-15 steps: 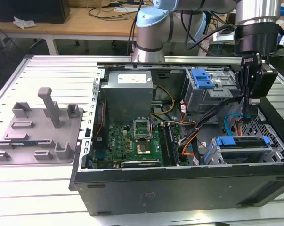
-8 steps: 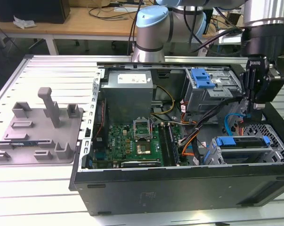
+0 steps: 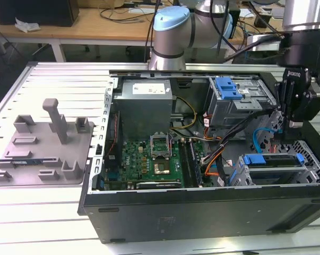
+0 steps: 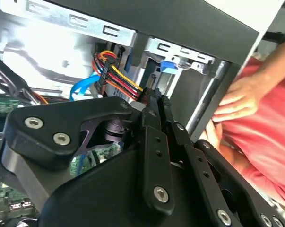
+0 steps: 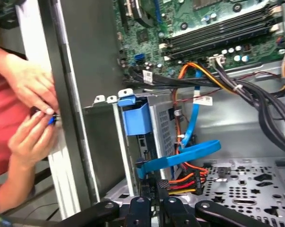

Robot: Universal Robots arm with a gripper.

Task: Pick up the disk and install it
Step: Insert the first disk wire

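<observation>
My jaws [image 3: 293, 125] look nearly closed on a cable connector; the disk [image 3: 271, 161] lies flat just below them, blue rails showing, apparently seated lengthwise in the drive cage [image 3: 310, 174]

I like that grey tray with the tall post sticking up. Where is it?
In the exterior view, the grey fixture lies flat on the slatted metal table at the exterior view's left, just beside the open computer case.
</observation>
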